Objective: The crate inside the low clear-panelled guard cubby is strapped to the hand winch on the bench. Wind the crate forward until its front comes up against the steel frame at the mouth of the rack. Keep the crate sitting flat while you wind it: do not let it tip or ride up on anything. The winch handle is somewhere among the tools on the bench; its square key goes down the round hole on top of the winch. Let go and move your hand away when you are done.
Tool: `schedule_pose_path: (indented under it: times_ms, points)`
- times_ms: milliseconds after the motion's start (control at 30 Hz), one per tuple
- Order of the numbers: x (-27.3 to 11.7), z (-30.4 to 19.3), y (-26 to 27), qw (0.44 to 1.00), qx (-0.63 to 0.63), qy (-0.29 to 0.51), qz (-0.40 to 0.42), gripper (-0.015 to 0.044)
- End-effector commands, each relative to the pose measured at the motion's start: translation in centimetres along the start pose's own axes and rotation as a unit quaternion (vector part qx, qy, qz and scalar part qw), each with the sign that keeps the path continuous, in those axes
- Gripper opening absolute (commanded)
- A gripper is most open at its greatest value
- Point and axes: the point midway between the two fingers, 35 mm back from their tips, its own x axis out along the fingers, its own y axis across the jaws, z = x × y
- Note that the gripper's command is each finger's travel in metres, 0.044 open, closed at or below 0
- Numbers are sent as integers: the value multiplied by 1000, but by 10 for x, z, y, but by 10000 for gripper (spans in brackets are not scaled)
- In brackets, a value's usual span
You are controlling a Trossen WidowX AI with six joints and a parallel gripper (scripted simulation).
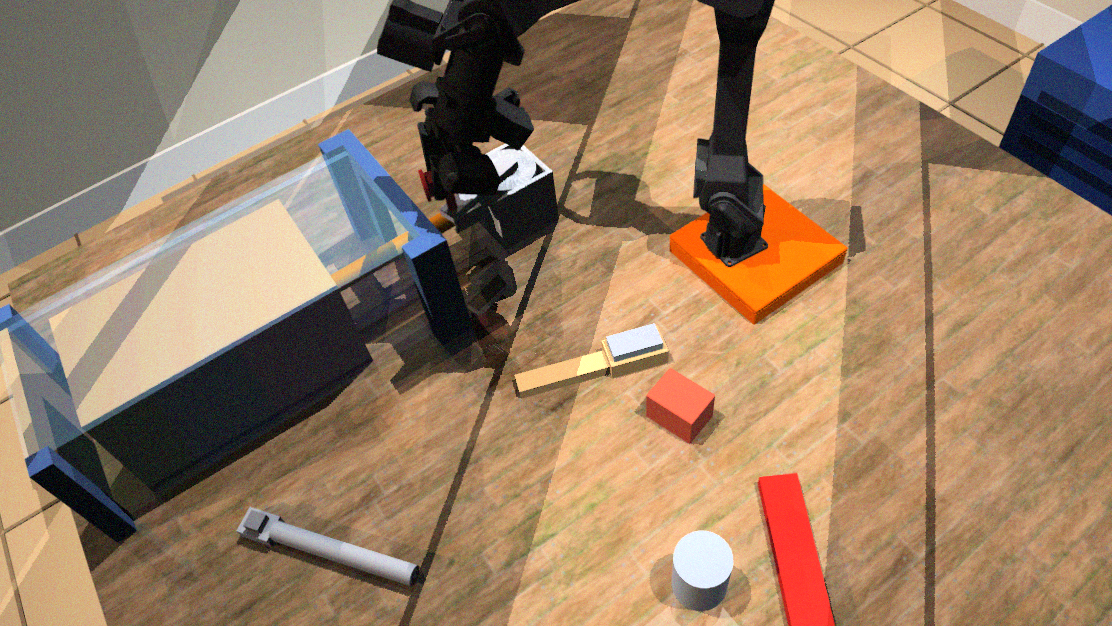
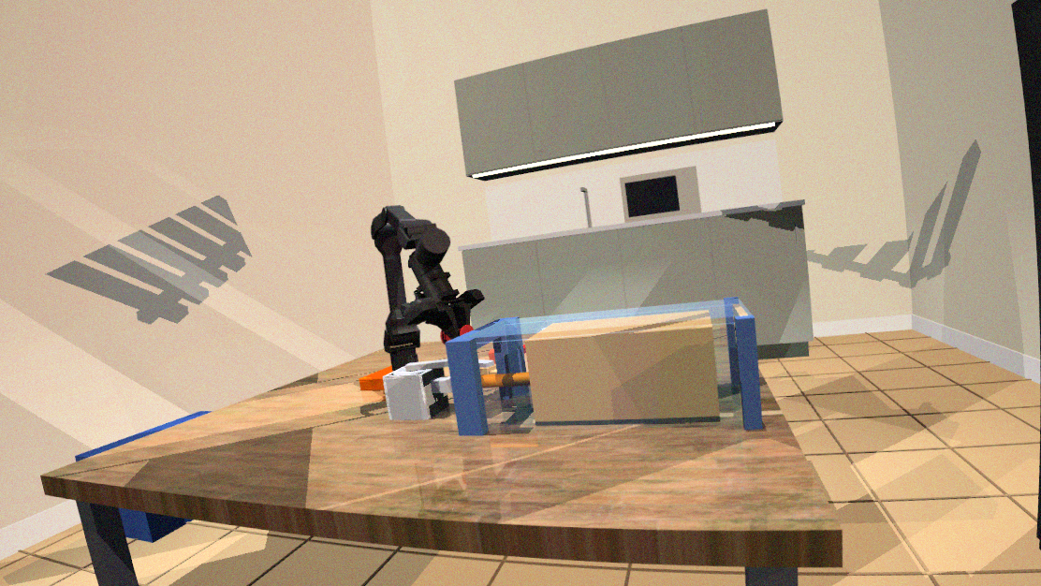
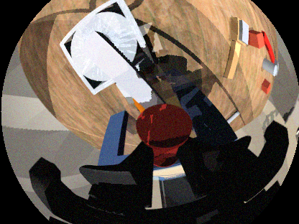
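Note:
My gripper is shut on the red knob of the winch handle. The handle's pale arm lies level across the top of the winch; its key end is hidden. The knob is on the winch's cubby side. An orange strap runs from the winch to the crate. The crate sits flat inside the guard cubby, with a gap between its front and the blue mouth frame.
A wooden tool with a grey block, a red block, a grey cylinder and a red bar lie on the bench. A grey rod with a square end lies beside the cubby. Clear panels cover the crate.

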Motion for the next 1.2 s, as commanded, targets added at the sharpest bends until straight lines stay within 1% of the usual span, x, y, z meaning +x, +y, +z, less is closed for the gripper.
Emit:
schedule_pose_path:
  times_ms: [0,1167]
  points:
    - [0,6,-8,1000,2,-6,-6,0]
    - [-13,33,-34,1000,3,-7,-7,0]
